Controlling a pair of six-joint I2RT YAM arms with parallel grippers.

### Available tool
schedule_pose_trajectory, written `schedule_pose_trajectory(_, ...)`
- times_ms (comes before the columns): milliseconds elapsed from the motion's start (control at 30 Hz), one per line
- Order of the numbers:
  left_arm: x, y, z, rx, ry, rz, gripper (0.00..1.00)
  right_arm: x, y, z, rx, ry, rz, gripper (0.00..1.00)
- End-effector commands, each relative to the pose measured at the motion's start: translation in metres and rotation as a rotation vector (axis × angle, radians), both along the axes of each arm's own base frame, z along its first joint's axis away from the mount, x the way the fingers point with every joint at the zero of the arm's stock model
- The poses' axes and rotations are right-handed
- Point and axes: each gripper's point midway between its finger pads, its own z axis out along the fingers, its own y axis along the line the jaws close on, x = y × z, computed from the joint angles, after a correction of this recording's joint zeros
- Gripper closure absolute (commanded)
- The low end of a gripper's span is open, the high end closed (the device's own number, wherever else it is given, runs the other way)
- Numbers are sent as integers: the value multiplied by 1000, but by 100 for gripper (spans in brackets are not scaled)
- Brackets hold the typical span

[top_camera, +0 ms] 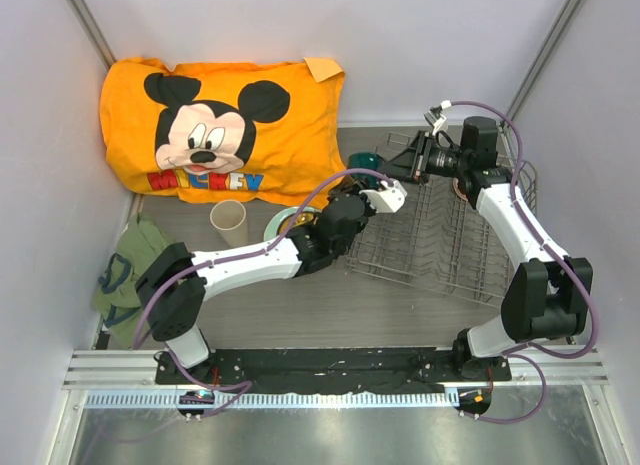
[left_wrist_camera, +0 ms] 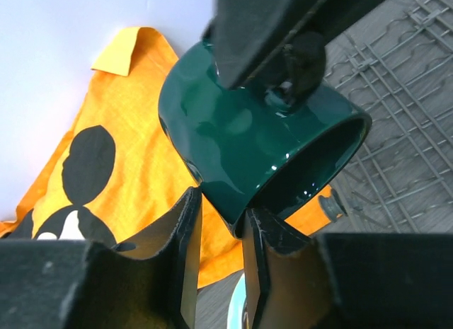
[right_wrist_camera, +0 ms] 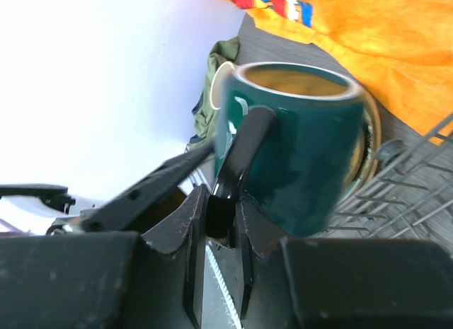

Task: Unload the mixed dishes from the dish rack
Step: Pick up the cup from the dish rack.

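Note:
The dark teal mug (top_camera: 366,163) hangs in the air over the left end of the grey wire dish rack (top_camera: 440,250). My right gripper (right_wrist_camera: 221,209) is shut on the mug's handle (right_wrist_camera: 241,148). My left gripper (left_wrist_camera: 223,210) is open, with its fingers on either side of the mug's rim wall (left_wrist_camera: 244,219); one finger touches it. The beige cup (top_camera: 228,223) stands on the table left of the rack. The pale-green plate (top_camera: 283,223) lies beside it, partly hidden by my left arm. A reddish bowl (top_camera: 461,190) shows behind my right arm. The cream floral plate is out of view.
An orange Mickey Mouse pillow (top_camera: 220,125) lies at the back left against the wall. A green cloth (top_camera: 128,265) lies at the left edge. White walls close in the sides and back.

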Motion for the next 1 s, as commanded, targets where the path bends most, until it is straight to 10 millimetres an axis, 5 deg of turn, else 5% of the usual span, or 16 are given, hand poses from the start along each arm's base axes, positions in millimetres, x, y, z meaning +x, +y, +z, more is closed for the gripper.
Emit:
schedule_pose_trajectory(0, 3, -7, 36, -114, -49, 6, 72, -21, 8, 42, 44, -152, 91, 99)
schedule_pose_trajectory(67, 3, -8, 36, -114, -49, 7, 75, -22, 8, 42, 45, -151, 95, 99)
schedule_pose_trajectory(233, 3, -6, 40, -120, -53, 13, 100, -22, 9, 39, 42, -150, 94, 99)
schedule_pose_trajectory(500, -1, 2, 56, -144, -63, 20, 100, -20, 9, 30, 35, -138, 96, 93)
schedule_pose_trajectory(967, -10, 9, 84, -206, -13, 12, 100, -5, 6, 1, -15, -85, 68, 50)
